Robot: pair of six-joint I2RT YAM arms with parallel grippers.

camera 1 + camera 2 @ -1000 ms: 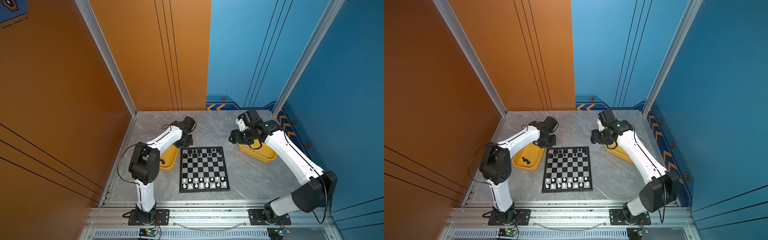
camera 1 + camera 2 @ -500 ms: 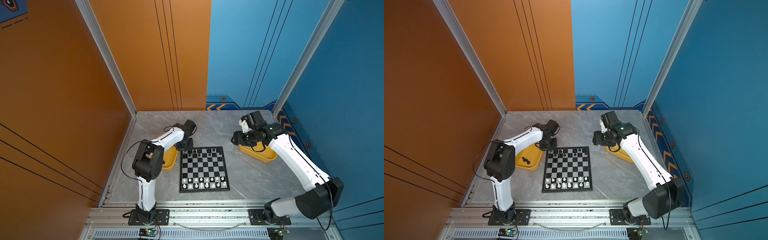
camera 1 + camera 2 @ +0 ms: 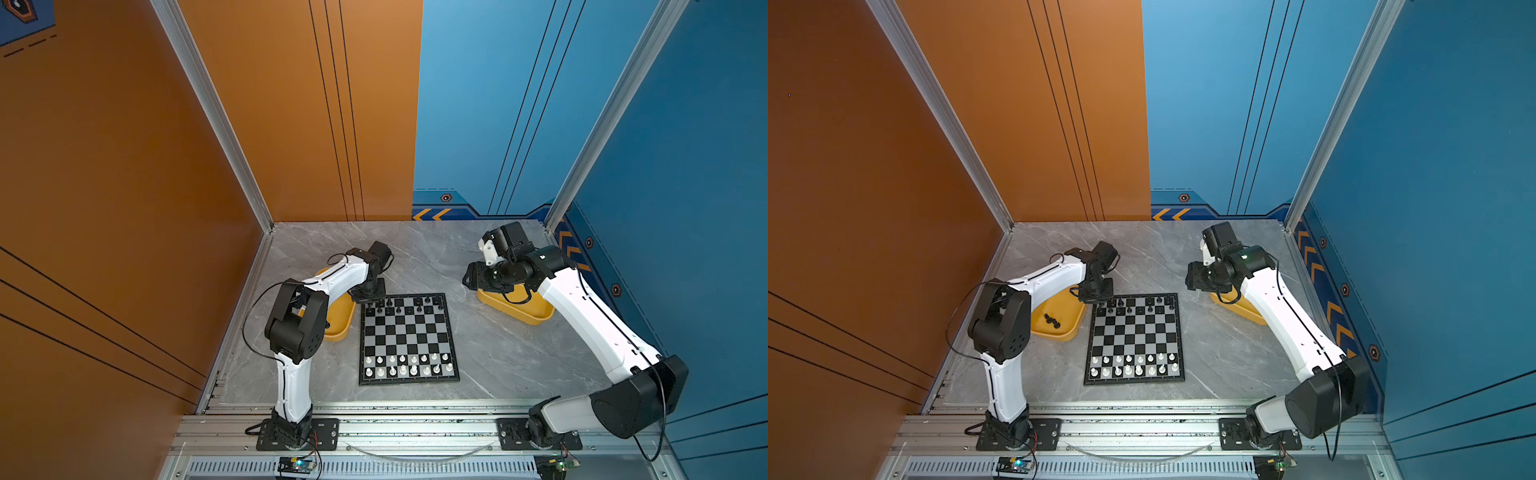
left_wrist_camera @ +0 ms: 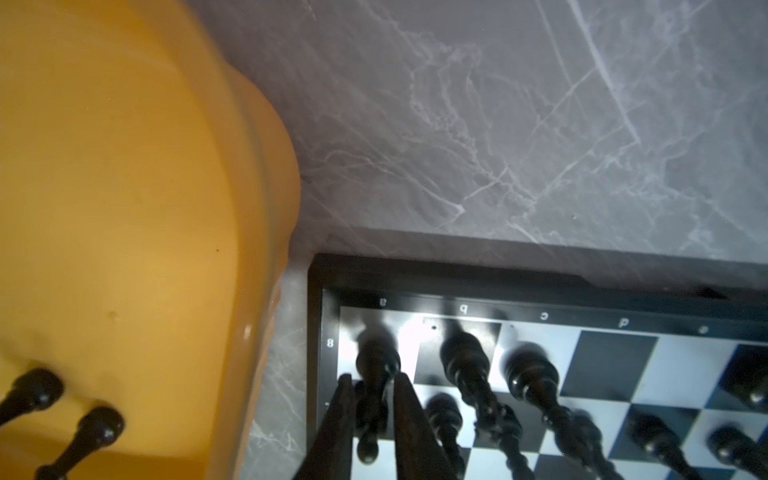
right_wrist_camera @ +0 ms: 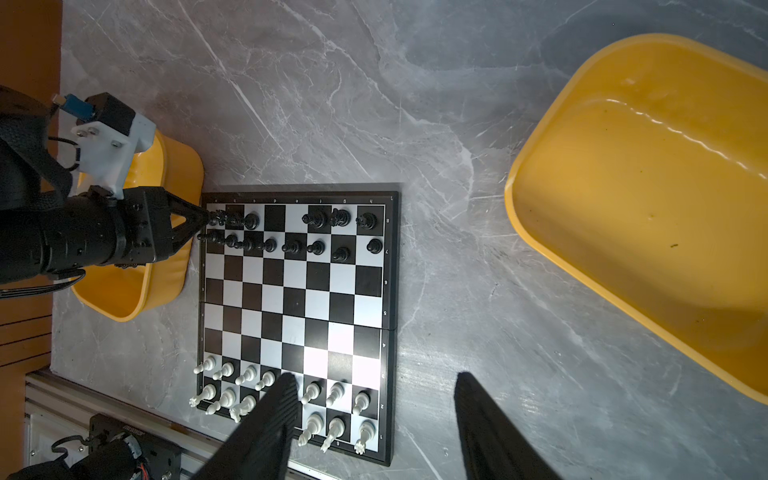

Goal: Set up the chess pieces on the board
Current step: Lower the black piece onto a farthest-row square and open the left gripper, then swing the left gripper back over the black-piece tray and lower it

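Nearest on the grey tabletop lies the board, flat, w/ white pieces standing on its two near rows. Black pieces stand on the two far rows. At the board's far-left corner the L claw points down, jaws narrow, w/ one finger each side of a black piece that stands upright on the corner square. Can't tell if it's pinched or only flanked. Just left of that corner sits a yellow tray w/ loose black pieces lying in it. Beyond the far-right corner the R claw hangs over the tabletop, jaws wide apart, next to a second yellow tray.
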